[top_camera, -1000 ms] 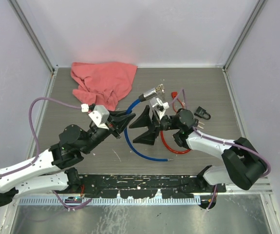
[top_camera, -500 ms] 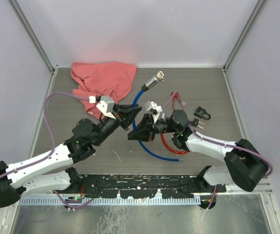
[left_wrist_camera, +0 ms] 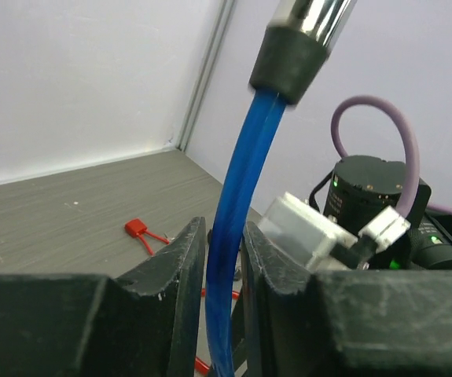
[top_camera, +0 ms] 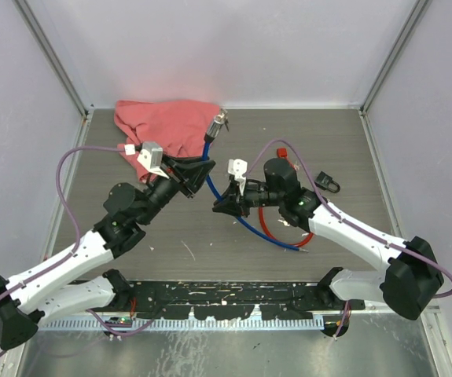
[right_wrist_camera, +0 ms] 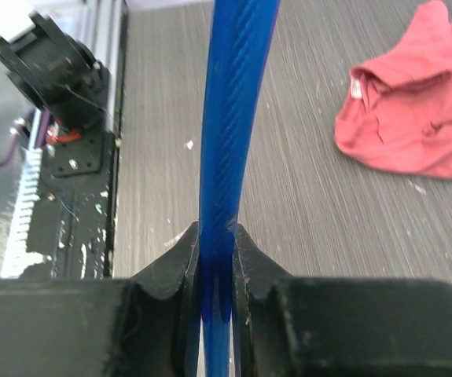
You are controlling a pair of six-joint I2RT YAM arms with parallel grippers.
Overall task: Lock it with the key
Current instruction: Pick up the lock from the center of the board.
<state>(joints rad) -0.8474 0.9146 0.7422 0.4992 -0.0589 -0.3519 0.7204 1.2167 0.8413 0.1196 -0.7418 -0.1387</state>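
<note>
Watch the blue cable (right_wrist_camera: pixel 229 118). Your left pincer (top_camera: pixel 198 174) is closed around it with a sliver of slack, so the lock head (top_camera: pixel 218 123) could twist or swing away before you can lock it. Your right pincer (top_camera: pixel 224 209) pinches the cable tight. The head sits at 1 o'clock from the left pincer, beside the red cloth (top_camera: pixel 163 126).

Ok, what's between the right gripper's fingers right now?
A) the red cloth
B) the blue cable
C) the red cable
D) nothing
B: the right wrist view shows the blue cable running straight between the fingers of the right gripper, which press on it from both sides, while the cloth lies apart on the table.
</note>
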